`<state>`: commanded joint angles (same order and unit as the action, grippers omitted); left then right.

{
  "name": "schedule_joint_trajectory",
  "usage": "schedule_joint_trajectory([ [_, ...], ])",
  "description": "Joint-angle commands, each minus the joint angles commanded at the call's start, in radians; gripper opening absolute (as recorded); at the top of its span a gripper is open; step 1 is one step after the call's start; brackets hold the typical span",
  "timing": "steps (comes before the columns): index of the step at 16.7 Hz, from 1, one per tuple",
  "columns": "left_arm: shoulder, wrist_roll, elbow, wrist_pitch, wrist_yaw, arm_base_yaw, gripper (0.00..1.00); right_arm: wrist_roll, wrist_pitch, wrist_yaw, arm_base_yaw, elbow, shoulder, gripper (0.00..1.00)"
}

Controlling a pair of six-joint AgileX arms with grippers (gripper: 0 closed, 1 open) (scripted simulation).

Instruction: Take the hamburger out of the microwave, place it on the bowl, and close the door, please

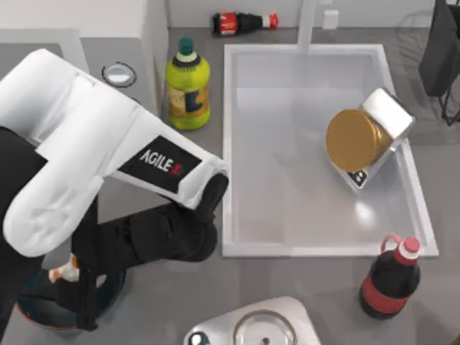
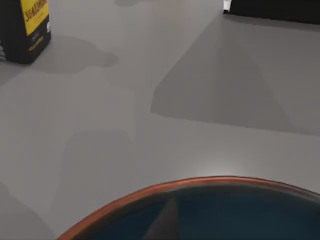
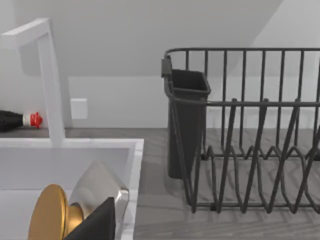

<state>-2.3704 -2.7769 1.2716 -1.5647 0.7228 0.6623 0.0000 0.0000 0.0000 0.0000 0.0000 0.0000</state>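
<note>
The bowl [image 1: 39, 314], dark teal inside with a reddish-brown rim, stands at the table's front left, and its rim [image 2: 200, 182] also lies close under the left wrist camera. The hamburger [image 1: 63, 272], a small whitish lump with orange patches, shows over the bowl's back edge, tucked against my left gripper [image 1: 85, 287]. My left arm reaches down over the bowl and covers most of it. The microwave [image 1: 108, 50] stands at the back left, with one round knob [image 1: 118, 74] showing. Its door is hidden behind my left arm. My right wrist camera looks across the sink's corner.
A white sink [image 1: 231, 144] holds a gold-lidded jar [image 1: 357, 139]. A yellow-green bottle [image 1: 188, 86] stands beside the microwave and a cola bottle [image 1: 244, 23] lies at the back. A dark soda bottle [image 1: 392, 277], a silver-rimmed item [image 1: 262, 327] and a dish rack [image 3: 250, 130] are nearby.
</note>
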Motion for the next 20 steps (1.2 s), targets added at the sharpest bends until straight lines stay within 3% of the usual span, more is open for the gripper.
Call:
schedule_joint_trajectory([
  [5, 0.000, 0.000, 0.000, 0.000, 0.000, 0.000, 0.98, 0.000, 0.000, 0.000, 0.000, 0.000, 0.000, 1.00],
  [6, 0.000, 0.000, 0.000, 0.000, 0.000, 0.000, 1.00, 0.000, 0.000, 0.000, 0.000, 0.000, 0.000, 1.00],
  [13, 0.000, 0.000, 0.000, 0.000, 0.000, 0.000, 1.00, 0.000, 0.000, 0.000, 0.000, 0.000, 0.000, 1.00],
  [15, 0.053, -0.066, 0.009, -0.018, 0.025, 0.015, 1.00, 0.000, 0.000, 0.000, 0.000, 0.000, 0.000, 1.00],
  [20, 0.175, 0.084, -0.064, 0.071, -0.017, -0.023, 1.00, 0.000, 0.000, 0.000, 0.000, 0.000, 0.000, 1.00],
])
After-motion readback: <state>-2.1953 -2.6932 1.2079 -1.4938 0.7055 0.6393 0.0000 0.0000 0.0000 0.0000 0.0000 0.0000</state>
